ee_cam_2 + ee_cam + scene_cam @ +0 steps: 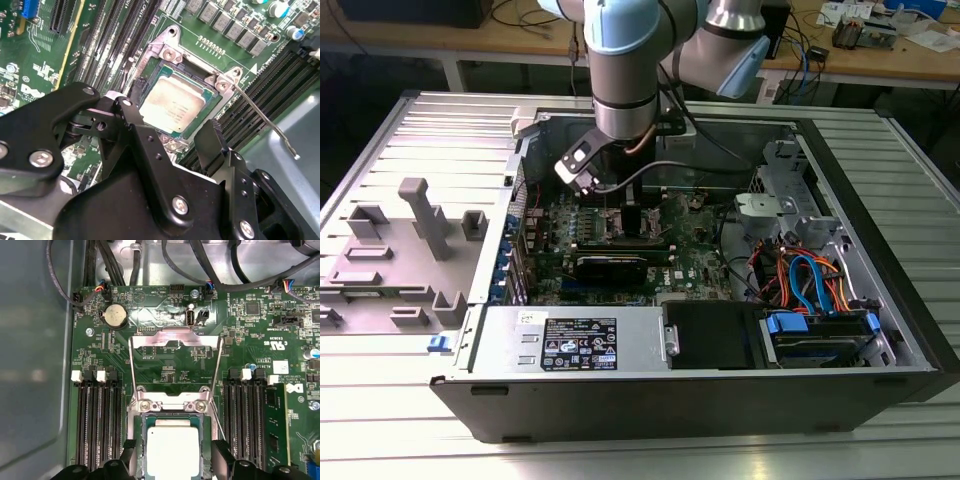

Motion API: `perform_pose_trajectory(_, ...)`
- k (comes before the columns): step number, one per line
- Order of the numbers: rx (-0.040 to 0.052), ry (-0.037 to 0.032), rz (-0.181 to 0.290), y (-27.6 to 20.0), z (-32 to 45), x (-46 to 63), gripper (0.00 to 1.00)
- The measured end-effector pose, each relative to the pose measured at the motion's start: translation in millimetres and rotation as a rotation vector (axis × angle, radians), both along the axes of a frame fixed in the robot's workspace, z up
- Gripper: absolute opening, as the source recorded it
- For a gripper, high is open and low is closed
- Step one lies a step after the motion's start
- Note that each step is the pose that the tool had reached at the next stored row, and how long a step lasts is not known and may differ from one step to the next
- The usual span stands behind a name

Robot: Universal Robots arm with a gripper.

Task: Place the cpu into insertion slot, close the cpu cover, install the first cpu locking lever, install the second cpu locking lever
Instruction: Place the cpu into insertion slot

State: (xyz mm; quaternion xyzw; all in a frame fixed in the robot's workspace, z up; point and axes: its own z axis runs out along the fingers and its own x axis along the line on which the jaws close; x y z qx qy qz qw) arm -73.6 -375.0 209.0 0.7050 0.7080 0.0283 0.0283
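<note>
The cpu [172, 446] [176, 106], a square chip with a silver-grey top, lies flat in the insertion slot [139, 430] of the green motherboard. My gripper [172, 460] [172, 127] [620, 215] hovers just over it, open, with one black finger [129, 455] on each side of the chip and a gap to both. The cpu cover [175, 340], a silver frame with a large window, stands swung back from its hinge [172, 404]. A thin locking lever [265, 120] juts out from the socket corner, unlatched.
Long black memory slots [100, 420] [247, 420] flank the socket. A black expansion card [610, 265], the power supply box [570, 340] and drive cables [810, 280] fill the open case. A grey fixture tray [410, 240] lies at the exterior view's left.
</note>
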Motion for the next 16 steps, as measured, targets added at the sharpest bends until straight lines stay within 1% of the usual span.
perform_pose_trajectory(1,0.0003,0.0042,0.000,0.1,0.1,0.8,0.69)
perform_pose_trajectory(3,-0.0001,0.0234,0.000,2.3,0.2,7.5,0.69)
perform_pose_trajectory(4,-0.0007,0.0348,0.000,2.6,1.3,9.4,0.69)
perform_pose_trajectory(6,-0.0006,0.0459,0.000,2.7,2.5,10.6,0.69)
perform_pose_trajectory(8,-0.0004,0.0628,0.000,2.7,4.5,12.2,0.69)
perform_pose_trajectory(9,-0.0004,0.0664,0.000,2.7,4.7,12.6,0.69)
perform_pose_trajectory(10,-0.0007,0.0716,0.000,2.6,5.2,13.1,0.69)
perform_pose_trajectory(11,-0.0007,0.0747,0.000,2.7,5.6,13.4,0.67)
perform_pose_trajectory(12,-0.0004,0.0767,0.000,2.8,6.0,13.4,0.55)
perform_pose_trajectory(13,-0.0005,0.0768,0.003,2.7,6.0,13.4,0.49)
perform_pose_trajectory(16,-0.0027,0.0769,0.046,2.7,6.1,13.5,0.30)
